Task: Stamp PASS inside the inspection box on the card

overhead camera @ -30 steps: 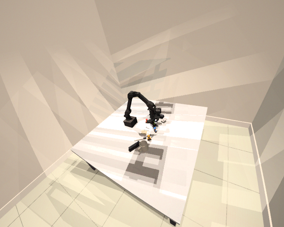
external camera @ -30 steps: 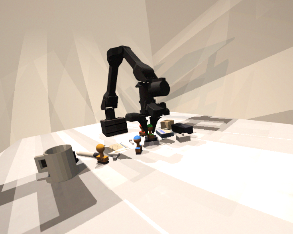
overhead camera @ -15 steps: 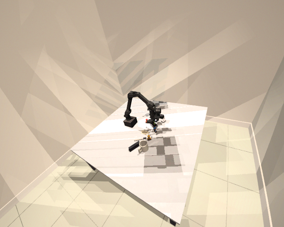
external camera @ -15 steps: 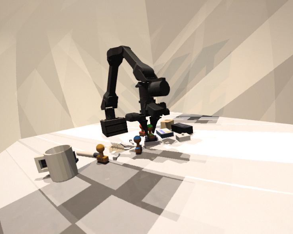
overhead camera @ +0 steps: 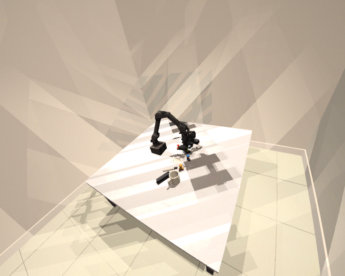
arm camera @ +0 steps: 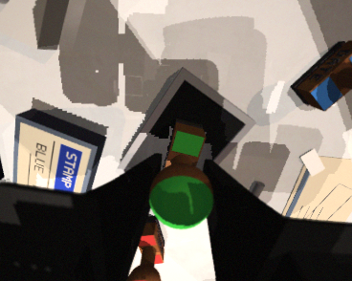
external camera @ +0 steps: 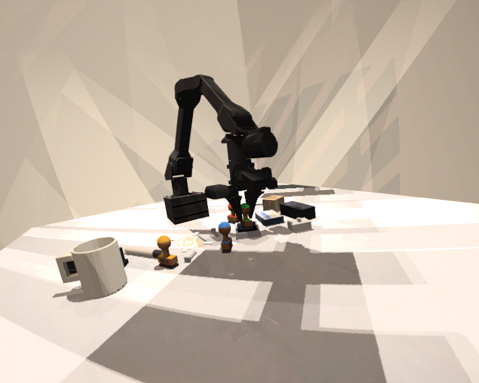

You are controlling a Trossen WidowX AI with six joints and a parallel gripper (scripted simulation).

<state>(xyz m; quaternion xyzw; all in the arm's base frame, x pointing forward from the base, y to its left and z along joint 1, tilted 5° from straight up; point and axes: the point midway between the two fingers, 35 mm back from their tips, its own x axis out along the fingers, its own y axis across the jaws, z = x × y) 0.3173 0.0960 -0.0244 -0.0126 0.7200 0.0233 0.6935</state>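
Green-Topped Stamp Standing on the Dark Ink Pad

The end effector (external camera: 244, 218) (arm camera: 182, 162) is gripping the green-topped stamp (external camera: 246, 216) (arm camera: 181, 202), which is standing over the black face of the ink pad (external camera: 251, 226) (arm camera: 228, 115). A red-topped stamp (overhead camera: 178, 146) (external camera: 231, 214) (arm camera: 151, 248) is standing near the pad, and a box lettered STAMP and BLUE (external camera: 269, 217) (arm camera: 55, 154) is lying beside it. A blue-topped stamp (overhead camera: 188, 157) (external camera: 225, 236) (arm camera: 330, 78) is standing on the pad's other side. Farther out on the bench (overhead camera: 202, 226) (external camera: 429, 264), the card (overhead camera: 175, 160) (external camera: 188, 242) (arm camera: 328, 191) is lying near an orange-topped stamp (overhead camera: 180, 166) (external camera: 165, 252), and a mug (overhead camera: 174, 178) (external camera: 100, 268) is standing beyond.
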